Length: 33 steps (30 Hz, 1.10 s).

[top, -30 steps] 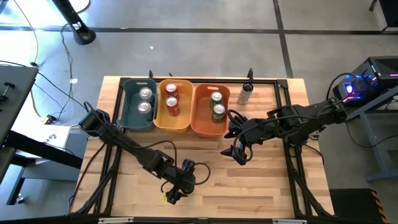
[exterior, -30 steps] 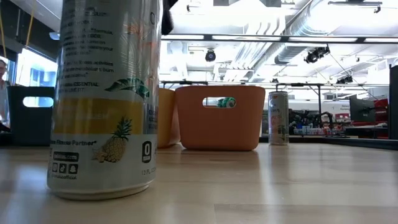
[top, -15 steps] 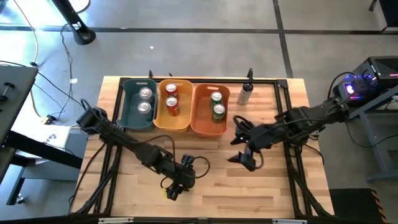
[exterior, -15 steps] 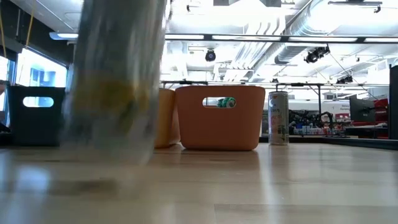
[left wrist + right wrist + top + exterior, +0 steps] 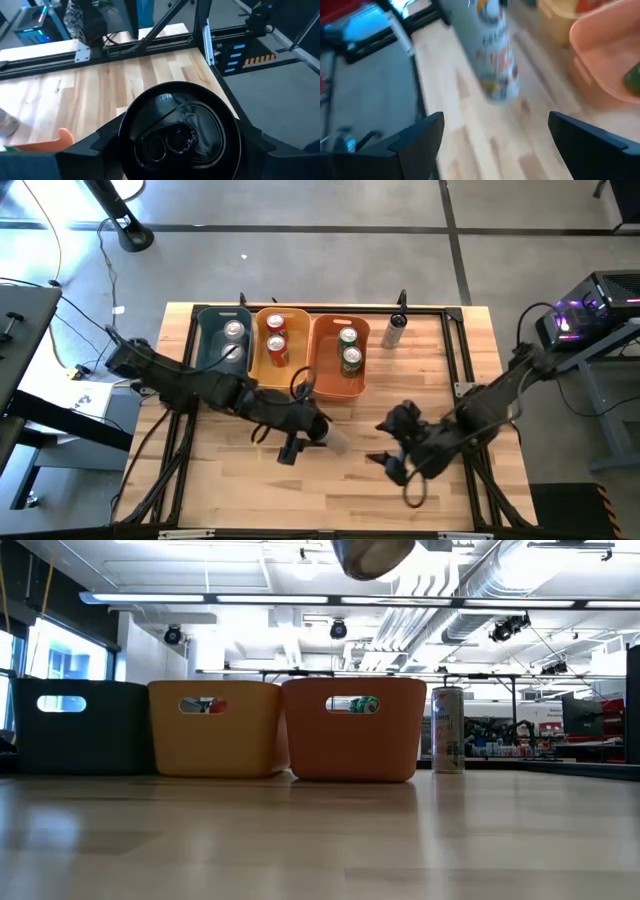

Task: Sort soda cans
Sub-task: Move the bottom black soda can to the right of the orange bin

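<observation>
My left gripper (image 5: 303,427) hangs over the table's middle, just near of the bins, shut on a silver soda can (image 5: 321,430). The low view shows only that can's bottom (image 5: 372,554), high above the wood. My right gripper (image 5: 392,462) is open and holds nothing, near the table's near right part. Two silver cans (image 5: 232,341) stand in the dark teal bin (image 5: 207,350). Two red cans (image 5: 276,335) are in the yellow bin (image 5: 296,370), and two green cans (image 5: 349,347) in the orange bin (image 5: 325,375). Another can (image 5: 396,330) stands on the table by the far edge. My left gripper holds the silver can pinched between its two fingers (image 5: 102,142), one on each side of the wall just below the dark top (image 5: 180,131). The fingers come from the table's left, slanting down. The can is lifted clear of the table, its bottom (image 5: 372,554) free.
The three bins stand side by side along the far edge. A dark frame rail (image 5: 455,350) runs along the table's right side. Bare wood (image 5: 230,490) lies between the bins and the near edge. My right wrist view shows the lifted can (image 5: 495,55) blurred ahead.
My left gripper has lifted the silver can off the wood near the near edge and carried it up and toward the bins. In the low view the can went from standing close by to only its bottom showing at the top. My right gripper has drawn back toward the near edge.
</observation>
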Each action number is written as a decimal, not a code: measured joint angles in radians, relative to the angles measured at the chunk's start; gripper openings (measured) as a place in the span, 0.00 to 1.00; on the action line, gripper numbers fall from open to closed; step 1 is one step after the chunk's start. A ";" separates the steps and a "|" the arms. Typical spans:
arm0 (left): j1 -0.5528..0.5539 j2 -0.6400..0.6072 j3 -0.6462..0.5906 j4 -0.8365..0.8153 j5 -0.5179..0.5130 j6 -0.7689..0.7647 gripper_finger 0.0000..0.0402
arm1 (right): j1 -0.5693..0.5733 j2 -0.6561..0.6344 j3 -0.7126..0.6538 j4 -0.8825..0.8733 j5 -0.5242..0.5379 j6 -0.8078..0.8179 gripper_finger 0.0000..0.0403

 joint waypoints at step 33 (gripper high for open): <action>0.019 0.016 0.027 0.072 -0.016 0.045 0.60 | -0.208 0.196 -0.004 0.429 -0.023 -0.367 0.86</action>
